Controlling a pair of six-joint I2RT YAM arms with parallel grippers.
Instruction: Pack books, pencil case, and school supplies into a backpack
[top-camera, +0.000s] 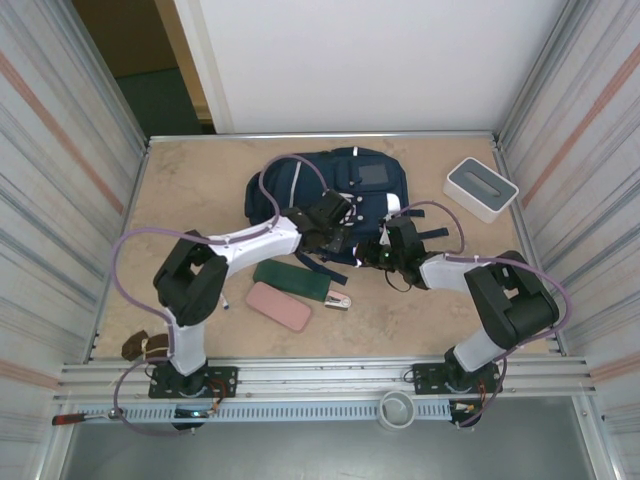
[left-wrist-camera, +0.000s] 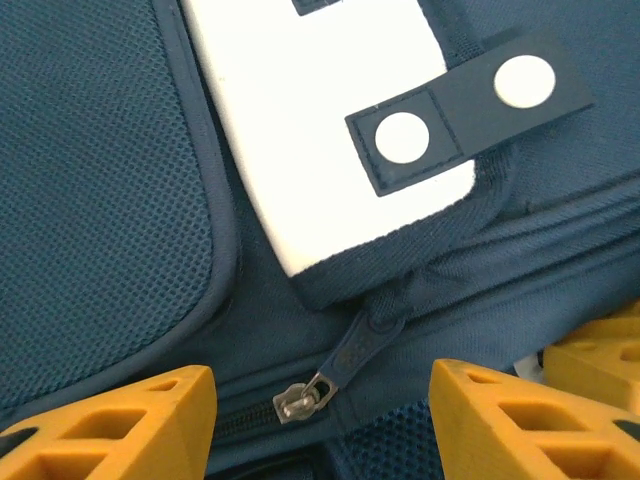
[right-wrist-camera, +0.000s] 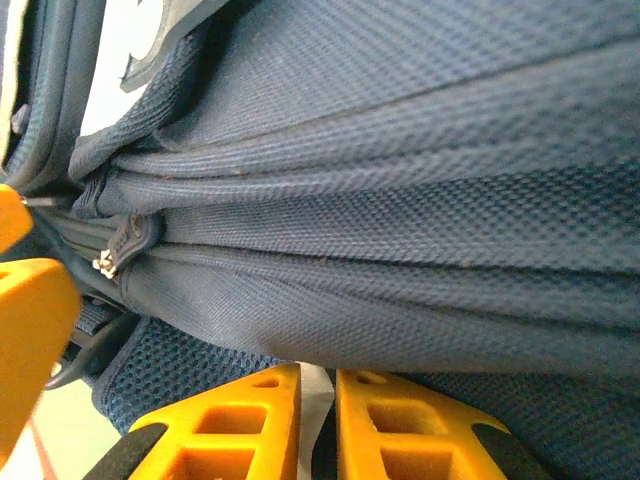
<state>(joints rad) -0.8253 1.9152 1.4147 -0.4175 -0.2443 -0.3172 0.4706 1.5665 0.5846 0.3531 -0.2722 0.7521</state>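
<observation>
The navy backpack (top-camera: 340, 185) lies at the back centre of the table. My left gripper (left-wrist-camera: 320, 425) is open just over its near edge. Its yellow fingers (left-wrist-camera: 120, 425) stand either side of a metal zipper slider with a navy pull tab (left-wrist-camera: 325, 385), touching neither. My right gripper (right-wrist-camera: 318, 425) is shut on a thin pale strip of the backpack (right-wrist-camera: 318, 400), under folds of navy fabric (right-wrist-camera: 400, 200). A dark flat book (top-camera: 292, 280), a pink pencil case (top-camera: 279, 306) and a small pink-and-silver stapler (top-camera: 338, 299) lie on the table in front of the backpack.
A white box with a grey top (top-camera: 481, 187) stands at the back right. Corrugated walls close in both sides of the table (top-camera: 200, 180). Bare tabletop lies left of the backpack. A finger of the other gripper (left-wrist-camera: 600, 360) shows at the right of the left wrist view.
</observation>
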